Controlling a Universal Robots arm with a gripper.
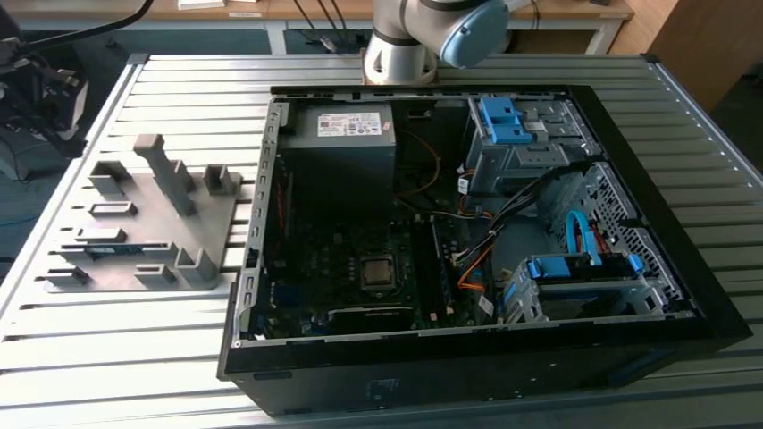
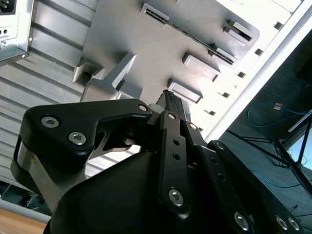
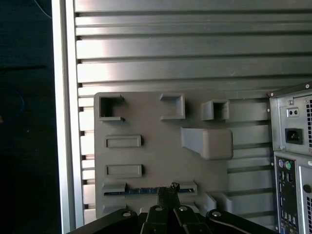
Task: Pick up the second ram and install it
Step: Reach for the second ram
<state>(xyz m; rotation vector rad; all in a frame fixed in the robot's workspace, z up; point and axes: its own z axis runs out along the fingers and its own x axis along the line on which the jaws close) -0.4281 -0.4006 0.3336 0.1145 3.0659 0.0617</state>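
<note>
In both wrist views the gripper [image 3: 170, 189] [image 2: 169, 100] hangs over the grey holder [image 3: 161, 146], its fingertips pinched together with nothing between them. The ram stick [image 3: 146, 191] lies in a long slot of that holder, right beneath the tips; I can't tell whether they touch it. The open computer case [image 1: 477, 223] sits off to the gripper's side on the same slatted table [image 1: 120, 357].

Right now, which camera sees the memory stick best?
The first wrist view: the second ram stands on edge in the grey holder, seen from above. The exterior view shows a small blue sliver; the second wrist view, a thin dark line.
</note>
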